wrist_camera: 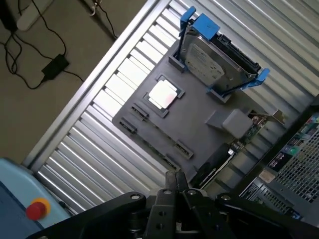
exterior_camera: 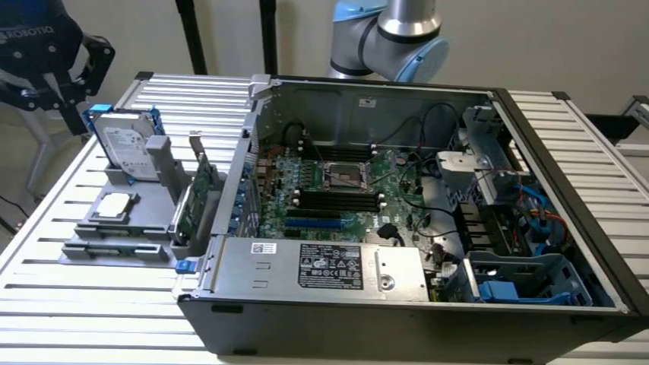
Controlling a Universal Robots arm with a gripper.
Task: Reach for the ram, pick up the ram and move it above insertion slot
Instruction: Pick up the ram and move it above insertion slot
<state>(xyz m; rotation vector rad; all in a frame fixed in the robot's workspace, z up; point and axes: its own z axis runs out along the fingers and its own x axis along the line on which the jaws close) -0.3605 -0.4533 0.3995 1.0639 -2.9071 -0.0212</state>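
Note:
The ram (exterior_camera: 114, 249) lies as a thin, dark greenish strip in the front slot of the grey holder (exterior_camera: 137, 209) on the slatted table, on the exterior view's left. In the wrist view that slot (wrist_camera: 155, 138) runs between small clips on the holder (wrist_camera: 199, 119), and the ram shows there only edge-on. My gripper (exterior_camera: 61, 95) hangs high at the exterior view's far left, above the front part of the holder and well apart from it. Its black fingers (wrist_camera: 171, 180) are pressed together, shut, with nothing between them.
On the holder stand a silver hard drive with blue rails (exterior_camera: 127, 144), a square processor (exterior_camera: 114, 205) and an upright green expansion card (exterior_camera: 203, 190). An open computer case (exterior_camera: 406, 198) with its motherboard fills the exterior view's right. Cables lie on the floor (wrist_camera: 35, 55).

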